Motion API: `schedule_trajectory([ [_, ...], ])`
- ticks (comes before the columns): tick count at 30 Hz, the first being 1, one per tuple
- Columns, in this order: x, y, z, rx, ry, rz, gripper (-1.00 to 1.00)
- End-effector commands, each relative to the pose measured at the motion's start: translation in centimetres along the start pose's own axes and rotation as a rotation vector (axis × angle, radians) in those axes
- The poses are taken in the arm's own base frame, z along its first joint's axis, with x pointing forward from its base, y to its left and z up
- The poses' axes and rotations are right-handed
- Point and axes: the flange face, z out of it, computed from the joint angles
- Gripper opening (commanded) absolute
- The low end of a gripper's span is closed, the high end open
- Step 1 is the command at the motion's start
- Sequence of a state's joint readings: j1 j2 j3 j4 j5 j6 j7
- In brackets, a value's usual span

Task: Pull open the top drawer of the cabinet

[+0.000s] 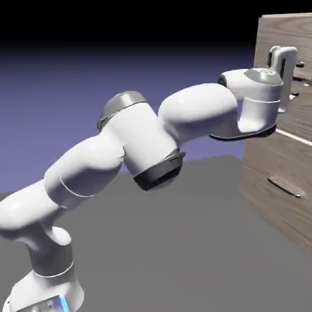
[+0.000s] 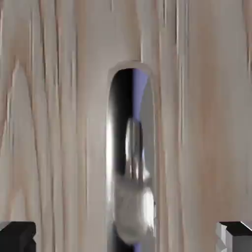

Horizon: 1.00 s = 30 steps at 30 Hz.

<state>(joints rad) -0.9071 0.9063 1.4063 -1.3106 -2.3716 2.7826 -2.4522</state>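
The light brown wood-grain cabinet (image 1: 271, 170) stands at the exterior view's right. My gripper (image 1: 295, 79) is pressed up to its top drawer (image 1: 286, 33), and the hand hides most of that drawer's handle. In the hand view the drawer front (image 2: 54, 123) fills the picture, with the shiny bar handle (image 2: 130, 157) running down the middle. My gripper (image 2: 126, 237) is open, its two dark fingertips (image 2: 17, 237) far apart in the bottom corners. The handle lies between them, and neither tip touches it.
A pale line (image 1: 294, 138) divides the top drawer from the lower one, which carries a bowed greyish handle (image 1: 285, 187). The grey table (image 1: 183, 244) stretches under my arm, which spans from lower left to the cabinet.
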Motion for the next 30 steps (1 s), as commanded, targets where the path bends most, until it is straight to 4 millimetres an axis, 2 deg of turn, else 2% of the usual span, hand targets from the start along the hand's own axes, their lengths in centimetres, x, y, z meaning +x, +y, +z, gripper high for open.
schedule_trajectory([
  [1,0.0,0.0,0.0,0.0,0.0,0.0,-1.0],
  [20,-0.1,0.0,-15.0,0.006,-0.004,0.001,-1.0],
  [24,-0.2,0.0,-16.0,0.027,-0.023,0.004,-1.0],
  [30,-0.2,0.1,-15.6,0.036,-0.043,0.008,-1.0],
])
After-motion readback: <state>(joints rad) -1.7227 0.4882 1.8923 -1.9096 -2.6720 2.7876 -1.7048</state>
